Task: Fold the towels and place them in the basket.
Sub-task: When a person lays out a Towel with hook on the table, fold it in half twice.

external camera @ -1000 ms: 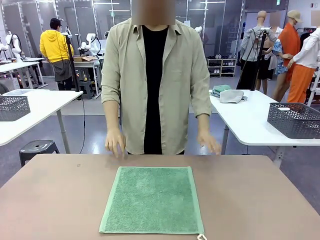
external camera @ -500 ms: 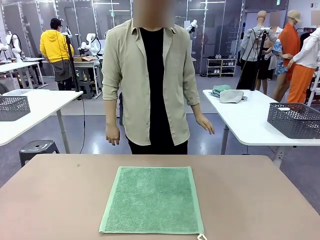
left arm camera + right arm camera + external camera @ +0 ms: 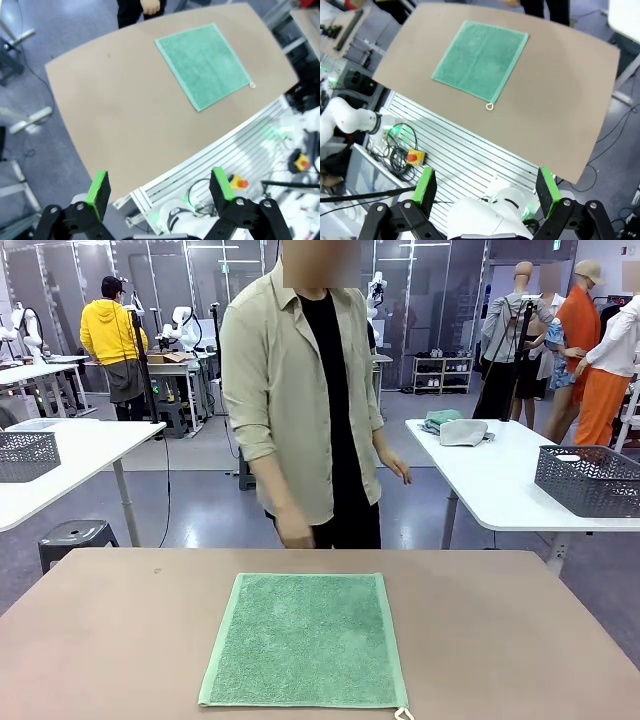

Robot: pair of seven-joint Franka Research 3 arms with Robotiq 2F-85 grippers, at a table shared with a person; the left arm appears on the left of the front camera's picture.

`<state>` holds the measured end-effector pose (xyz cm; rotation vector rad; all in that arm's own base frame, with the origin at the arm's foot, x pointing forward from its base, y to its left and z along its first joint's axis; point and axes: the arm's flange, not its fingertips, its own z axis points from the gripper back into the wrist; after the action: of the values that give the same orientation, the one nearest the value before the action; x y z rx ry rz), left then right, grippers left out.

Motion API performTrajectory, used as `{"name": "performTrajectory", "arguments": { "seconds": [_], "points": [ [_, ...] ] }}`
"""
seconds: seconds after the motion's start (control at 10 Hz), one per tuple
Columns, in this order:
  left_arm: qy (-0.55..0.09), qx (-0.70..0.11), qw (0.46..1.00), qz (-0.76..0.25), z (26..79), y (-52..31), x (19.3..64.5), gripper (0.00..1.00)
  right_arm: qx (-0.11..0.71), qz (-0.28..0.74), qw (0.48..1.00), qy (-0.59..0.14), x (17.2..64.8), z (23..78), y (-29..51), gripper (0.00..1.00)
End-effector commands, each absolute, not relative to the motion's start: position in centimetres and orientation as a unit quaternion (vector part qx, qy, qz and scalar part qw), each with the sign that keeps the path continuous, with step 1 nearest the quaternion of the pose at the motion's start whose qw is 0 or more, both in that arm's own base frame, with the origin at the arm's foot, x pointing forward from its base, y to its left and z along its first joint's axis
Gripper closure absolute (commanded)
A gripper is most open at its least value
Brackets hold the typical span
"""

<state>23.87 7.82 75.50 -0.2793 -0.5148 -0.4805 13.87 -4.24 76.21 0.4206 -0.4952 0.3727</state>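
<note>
A mint green towel (image 3: pixel 305 640) lies spread flat on the brown table (image 3: pixel 110 640), near its front edge, with a small loop (image 3: pixel 403 714) at its front right corner. My left gripper (image 3: pixel 159 182) hangs open high above the table's side, well clear of the towel (image 3: pixel 202 65). High over the table's near edge, my right gripper (image 3: pixel 486 182) is open as well, and the towel (image 3: pixel 480 57) is far below it. A dark grey mesh basket (image 3: pixel 590 480) stands on the white side table at the right.
A person (image 3: pixel 300 390) stands at the far edge, turned toward the right, one hand (image 3: pixel 295 533) hanging near the table edge. A heap of cloths (image 3: pixel 455 428) lies on the right side table. A paler grey mesh basket (image 3: pixel 25 455) sits on the left side table.
The person has lifted both hands from the table's far edge, straightened up and turned toward the right. The towel has not moved, and both grippers have just begun to move.
</note>
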Motion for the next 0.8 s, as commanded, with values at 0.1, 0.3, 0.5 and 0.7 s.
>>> {"name": "performTrajectory", "arguments": {
  "seconds": [0.1, 0.3, 0.5, 0.7],
  "points": [
    [-0.247, -0.083, 0.887, -0.381, 78.9, -0.7, 26.5, 0.0, 0.128, 0.335, 0.907, -0.221, 17.0, 79.9, 1.6, 0.0],
    [-0.212, -0.062, 0.826, -0.519, 77.8, -8.2, 26.9, 0.0, 0.095, 0.471, 0.856, -0.189, 18.5, 79.3, 7.2, 0.0],
    [-0.159, -0.036, 0.771, -0.615, 74.9, -14.0, 26.3, 0.0, 0.081, 0.56, 0.81, -0.155, 19.4, 77.2, 11.4, 0.0],
    [-0.123, -0.003, 0.73, -0.672, 72.4, -17.5, 25.6, 0.0, 0.062, 0.645, 0.751, -0.129, 19.8, 74.9, 14.3, 0.0]
  ]
}}
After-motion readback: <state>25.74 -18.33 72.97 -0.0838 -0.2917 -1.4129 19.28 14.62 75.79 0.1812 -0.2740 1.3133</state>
